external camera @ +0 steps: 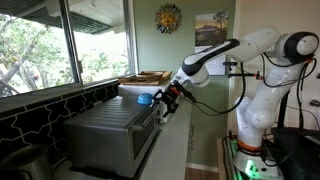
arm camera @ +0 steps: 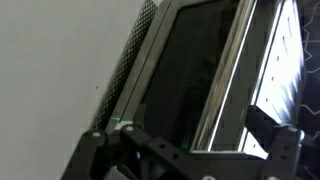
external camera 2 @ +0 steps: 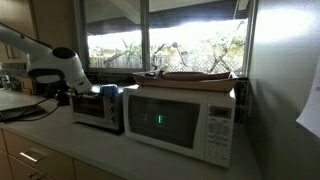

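Note:
A silver toaster oven [external camera: 112, 132] stands on the counter, and it also shows in the other exterior view [external camera 2: 98, 110]. A small blue object [external camera: 145, 98] lies on its top near the front edge [external camera 2: 107, 89]. My gripper [external camera: 168, 101] is at the upper front of the oven, by the door. In the wrist view the gripper [arm camera: 190, 148] is open, its two black fingers wide apart. The oven's dark glass door [arm camera: 185, 70] and its bright metal handle bar [arm camera: 228, 65] lie right in front, between the fingers. Nothing is held.
A white microwave [external camera 2: 185, 122] stands beside the toaster oven, with a flat wooden tray [external camera 2: 190, 75] on top, also seen in an exterior view [external camera: 147, 77]. Windows [external camera: 50, 40] run along the back. The arm's base [external camera: 255, 120] stands by the counter end.

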You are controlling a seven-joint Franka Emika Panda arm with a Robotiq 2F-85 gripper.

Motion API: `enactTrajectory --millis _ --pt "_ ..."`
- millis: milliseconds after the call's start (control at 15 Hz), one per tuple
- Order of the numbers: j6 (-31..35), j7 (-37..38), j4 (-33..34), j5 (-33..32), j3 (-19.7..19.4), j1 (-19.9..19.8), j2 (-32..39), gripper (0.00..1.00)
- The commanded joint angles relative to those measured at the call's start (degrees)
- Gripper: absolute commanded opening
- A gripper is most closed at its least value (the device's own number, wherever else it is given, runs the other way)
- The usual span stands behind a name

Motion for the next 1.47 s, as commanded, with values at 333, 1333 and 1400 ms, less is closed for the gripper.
enactTrajectory --millis 333,1333,1400 --pt "2.7 -1.1 -4.3 4.6 2.3 -1.5 -1.3 1.0" --pt "-14.5 9.1 -5.2 -7.8 3.1 -12.1 -5.9 1.0" --pt "-15.8 8.9 -4.4 -7.4 5.1 -15.3 -5.5 1.0"
